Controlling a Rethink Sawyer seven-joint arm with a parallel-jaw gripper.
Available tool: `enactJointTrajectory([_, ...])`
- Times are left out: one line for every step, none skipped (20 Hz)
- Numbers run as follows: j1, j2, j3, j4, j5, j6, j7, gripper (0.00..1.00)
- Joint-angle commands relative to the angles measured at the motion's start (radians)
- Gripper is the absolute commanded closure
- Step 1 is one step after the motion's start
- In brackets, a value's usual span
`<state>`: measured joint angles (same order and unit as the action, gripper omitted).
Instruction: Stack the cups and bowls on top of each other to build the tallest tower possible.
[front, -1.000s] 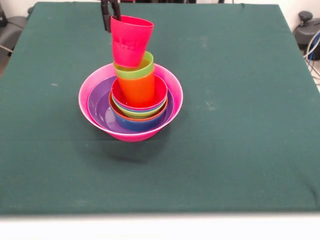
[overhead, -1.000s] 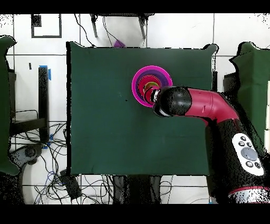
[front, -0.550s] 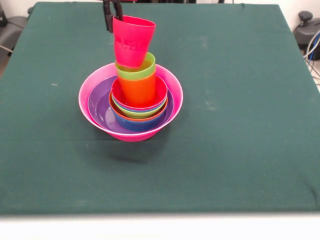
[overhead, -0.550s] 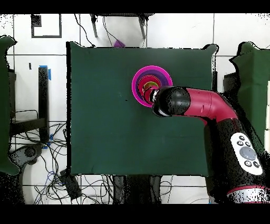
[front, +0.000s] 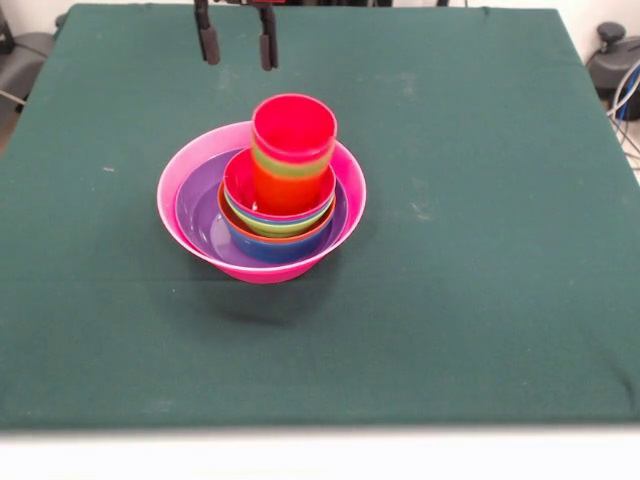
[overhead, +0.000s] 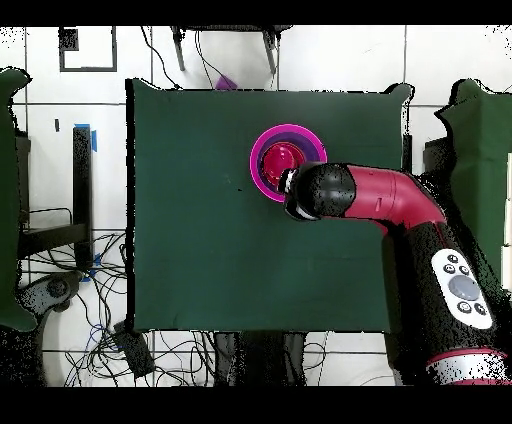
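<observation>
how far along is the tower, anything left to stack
Looks essentially done. The red-pink cup sits nested on the lime green cup and orange cup, inside the stacked bowls, with the pink bowl as base. Nothing in hand: the gripper is open above and behind the tower. No loose cups or bowls show on the table.

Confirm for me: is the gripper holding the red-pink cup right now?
No: the gripper hangs open above and behind the red-pink cup, which sits nested on the tower.
</observation>
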<state>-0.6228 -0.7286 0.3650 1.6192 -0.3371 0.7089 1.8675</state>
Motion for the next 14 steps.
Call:
enactJointTrajectory([0.033, 0.056, -0.027, -0.026, 0.005, -0.027, 0.094, 0.00])
enactJointTrajectory([0.032, 0.055, -0.026, -0.023, 0.004, -0.025, 0.090, 0.00])
enactJointTrajectory([0.031, 0.056, -0.027, -0.023, 0.002, -0.027, 0.089, 0.00])
enactJointTrajectory([0.030, 0.058, -0.028, -0.026, 0.002, -0.023, 0.088, 0.00])
enactJointTrajectory([0.031, 0.061, -0.030, -0.023, -0.001, -0.028, 0.089, 0.00])
enactJointTrajectory([0.030, 0.060, -0.031, -0.020, -0.005, -0.031, 0.088, 0.00])
enactJointTrajectory([0.031, 0.057, -0.038, -0.013, -0.006, -0.028, 0.094, 0.00])
enactJointTrajectory([0.033, 0.058, -0.043, -0.013, -0.008, -0.017, 0.093, 0.00])
enactJointTrajectory([0.033, 0.053, -0.048, -0.003, -0.010, -0.010, 0.094, 0.00])
enactJointTrajectory([0.033, 0.048, -0.054, 0.007, -0.011, -0.002, 0.095, 0.00])
enactJointTrajectory([0.030, 0.041, -0.058, 0.017, -0.015, 0.006, 0.086, 0.00])
enactJointTrajectory([0.026, 0.034, -0.061, 0.034, -0.016, 0.006, 0.083, 0.00])
enactJointTrajectory([0.019, 0.026, -0.063, 0.051, -0.018, 0.006, 0.075, 0.00])
enactJointTrajectory([0.012, 0.019, -0.067, 0.070, -0.027, -0.001, 0.062, 0.00])
